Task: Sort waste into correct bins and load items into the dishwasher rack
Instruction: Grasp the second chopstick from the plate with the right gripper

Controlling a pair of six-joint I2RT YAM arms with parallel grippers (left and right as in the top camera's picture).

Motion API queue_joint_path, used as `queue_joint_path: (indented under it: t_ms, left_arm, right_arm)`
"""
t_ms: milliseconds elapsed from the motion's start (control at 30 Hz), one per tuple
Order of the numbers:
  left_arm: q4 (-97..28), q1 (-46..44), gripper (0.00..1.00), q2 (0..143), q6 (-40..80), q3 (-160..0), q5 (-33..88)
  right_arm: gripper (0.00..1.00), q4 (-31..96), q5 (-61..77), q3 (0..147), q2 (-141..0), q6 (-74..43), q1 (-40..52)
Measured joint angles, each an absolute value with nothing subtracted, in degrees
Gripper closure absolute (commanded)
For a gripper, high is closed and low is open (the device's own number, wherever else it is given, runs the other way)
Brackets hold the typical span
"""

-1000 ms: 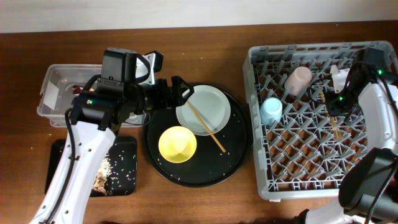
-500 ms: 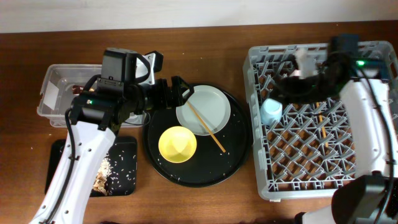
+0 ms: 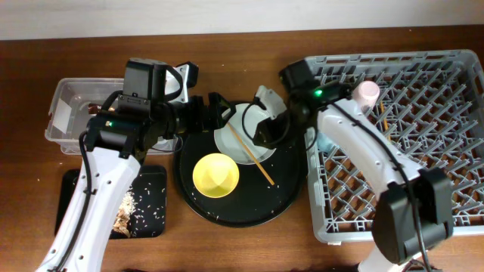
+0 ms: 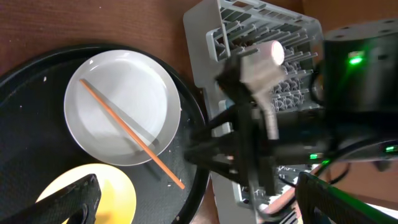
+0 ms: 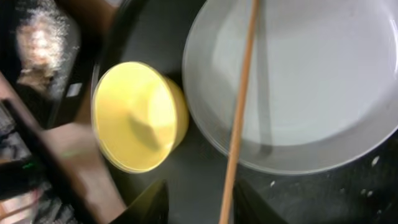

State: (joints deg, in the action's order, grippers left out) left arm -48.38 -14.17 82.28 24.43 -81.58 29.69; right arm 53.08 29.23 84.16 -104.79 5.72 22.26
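A round white plate (image 3: 249,130) lies on the large round black tray (image 3: 291,177), with one wooden chopstick (image 3: 255,160) slanting across it. A yellow bowl (image 3: 216,174) sits beside the plate. My right gripper (image 3: 262,132) hovers low over the plate. In the right wrist view it (image 5: 202,185) is open, and the chopstick (image 5: 239,106) runs through the gap near one finger. My left gripper (image 3: 215,109) stands wide open and empty at the plate's left edge. The grey dishwasher rack (image 3: 423,189) holds a pale pink cup (image 3: 368,91). The light blue cup (image 3: 324,141) there is mostly hidden by my right arm.
A clear tub (image 3: 69,113) stands at the far left. In front of it a shallow black tray (image 3: 147,181) holds food scraps and rice (image 3: 140,200). A thin wooden stick (image 3: 383,115) pokes up among the rack's pegs. The two arms nearly meet over the plate.
My right arm has swung left from the far side of the rack to over the plate. Its jaws narrowed slightly. The left arm has not moved.
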Motion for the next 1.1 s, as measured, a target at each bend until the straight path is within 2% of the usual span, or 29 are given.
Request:
queue_joint_path:
  t_ms: [233,567,667,867,1100]
  left_arm:
    - [-48.4,-14.2,0.01,82.3,24.4,-81.6,29.7]
    - [-48.4,-14.2,0.01,82.3,24.4,-81.6,29.7]
    - [-48.4,-14.2,0.01,82.3,24.4,-81.6,29.7]
    - [-48.4,-14.2,0.01,82.3,24.4,-81.6,29.7]
    - [-48.4,-14.2,0.01,82.3,24.4,-81.6,29.7]
  right_arm:
    - [0.62,46.8,19.9,83.4,-108.9,1.8,29.4]
    - [0.62,41.8,15.4,81.5,-115.1,-0.1,30.1]
    - [0.66,39.1,15.4,79.4,-115.3,-0.1,30.1]
    - [0.89,36.9,15.2,76.3,-115.4,-0.3,30.1]
    - [0.93,40.0,15.0,79.1,-114.9,-0.3,30.1]
